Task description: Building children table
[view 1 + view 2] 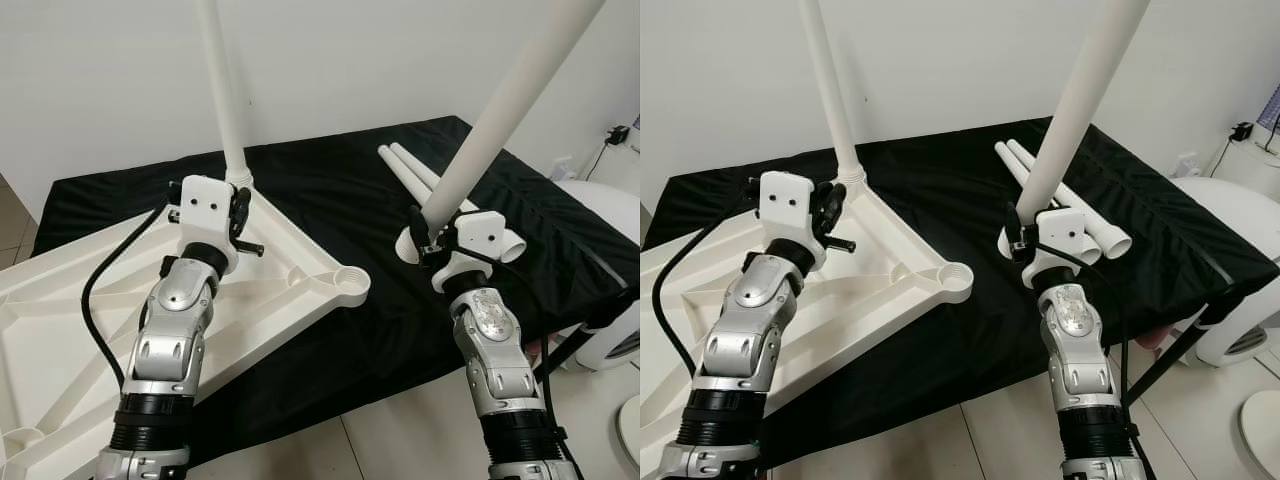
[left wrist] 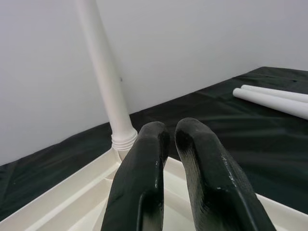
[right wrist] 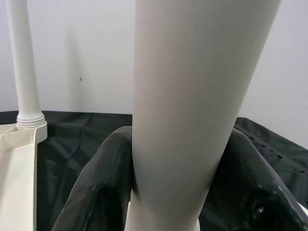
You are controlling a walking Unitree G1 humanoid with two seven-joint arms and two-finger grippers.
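Tabletop (image 1: 300, 250), white and turned underside up, lies on the black cloth (image 1: 330, 175) with its ribbed frame facing the ceiling and one corner overhanging the cloth's near edge toward you. One white leg (image 1: 222, 85) already stands upright in the far corner socket. Your left gripper (image 2: 175, 159) is held in the air short of that leg's base, over the tabletop frame; its two black fingers are pressed together with nothing between them. Your right gripper (image 3: 178, 192) is over the cloth to the right of the tabletop, and its jaws are clenched around the lower end of a second white leg (image 1: 510, 100), which tilts up and away to the right. You cannot tell from these views whether the bottom end of that held leg touches the cloth. Two more white legs (image 1: 420, 170) lie side by side on the cloth behind the right gripper. An empty corner socket (image 1: 350, 283) on the tabletop sits between the two arms, apart from the held leg. A black cable (image 1: 100, 290) loops beside your left arm.
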